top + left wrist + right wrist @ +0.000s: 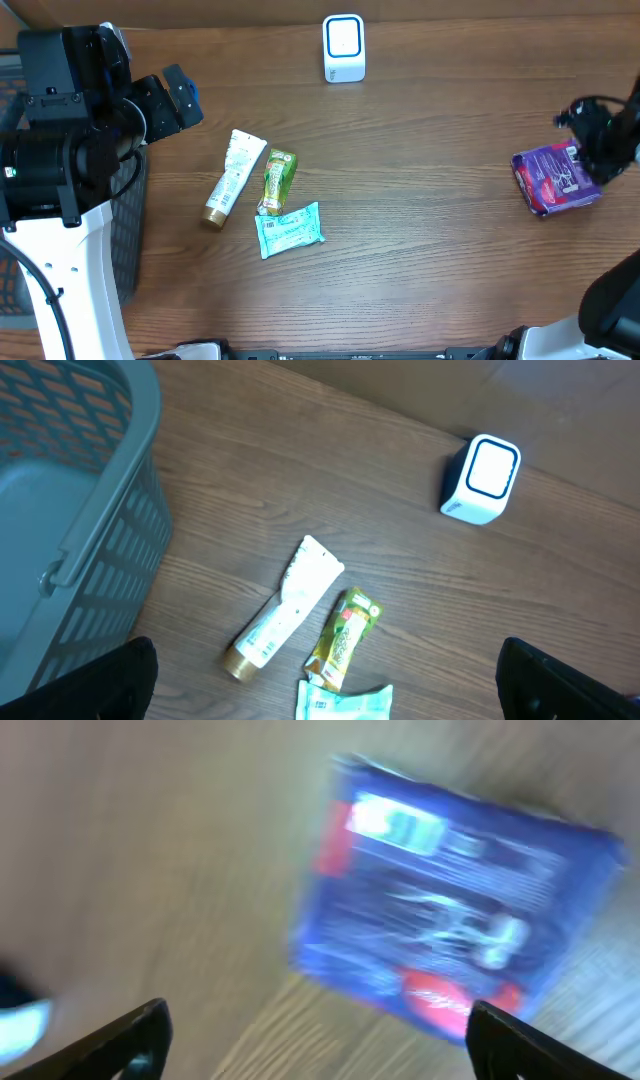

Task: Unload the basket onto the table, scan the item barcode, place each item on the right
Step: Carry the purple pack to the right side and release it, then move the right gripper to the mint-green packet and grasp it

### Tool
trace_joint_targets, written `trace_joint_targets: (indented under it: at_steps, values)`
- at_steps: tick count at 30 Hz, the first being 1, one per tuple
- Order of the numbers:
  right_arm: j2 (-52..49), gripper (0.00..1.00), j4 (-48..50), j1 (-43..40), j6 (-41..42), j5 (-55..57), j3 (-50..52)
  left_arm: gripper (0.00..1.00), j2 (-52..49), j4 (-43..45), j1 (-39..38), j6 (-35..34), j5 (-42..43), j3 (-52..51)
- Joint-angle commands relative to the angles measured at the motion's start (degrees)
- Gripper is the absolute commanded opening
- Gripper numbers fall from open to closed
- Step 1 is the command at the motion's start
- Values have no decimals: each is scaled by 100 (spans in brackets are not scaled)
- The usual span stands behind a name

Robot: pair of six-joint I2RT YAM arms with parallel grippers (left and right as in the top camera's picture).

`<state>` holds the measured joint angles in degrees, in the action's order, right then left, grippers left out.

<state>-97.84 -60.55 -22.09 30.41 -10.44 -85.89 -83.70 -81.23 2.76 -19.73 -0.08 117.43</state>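
Thing to scan: a shiny purple plastic pack with white writing [556, 180] lay flat on the brown wooden desk [440, 260], at the far right of the overhead picture.
Right arm: the black right arm [603, 128] hung just above the pack's upper right corner.
Right jaws: spread wide and holding nothing. In the right wrist picture the two dark tips sat in the lower corners, and the pack showed above them, blurry.
Left arm: the black-and-white left arm [60, 150] was at the far left, well apart from the pack.
Left jaws: spread wide too, with nothing in them.
Nearer arm: the right one, by a lot.
Way the pack lay: a bit longer across the picture than up and down, and tipped a little.
Scanner: a small white box with a blue-rimmed face [344, 48] stood at the top middle, well apart from the pack, up and to its left.
Room to move: only bare wood lay between the pack and the scanner, so the way looked open.
Other things: a white tube with a gold cap [232, 178], a green sachet [278, 180] and a teal packet [290, 230] lay close together left of the middle. A grey plastic basket [128, 220] sat at the left edge.
Edge: the pack was close to the right side of the picture, and the desk's edge there could not be seen.
Next move, my guess: the right jaws would close across the pack's short way, then carry it up and left.
Barcode: I could not tell which face had it.
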Motion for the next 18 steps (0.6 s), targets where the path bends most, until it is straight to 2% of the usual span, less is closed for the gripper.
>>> trace_joint_targets:
  at_steps: [1,5,12,18]
  values:
    - [219,99,-256,404,-837,-599,-667,100,-31,2,22,44,-50,76]
    - [195,100,-352,970,-1001,-769,-713,100,-31,2,22,44,-52,76]
    - [-219,100,-297,2736,-1298,-789,-286,99,-31,2,22,44,-52,76]
    - [-717,98,345,3866,-1615,-1471,267,100,-31,2,22,44,-52,76]
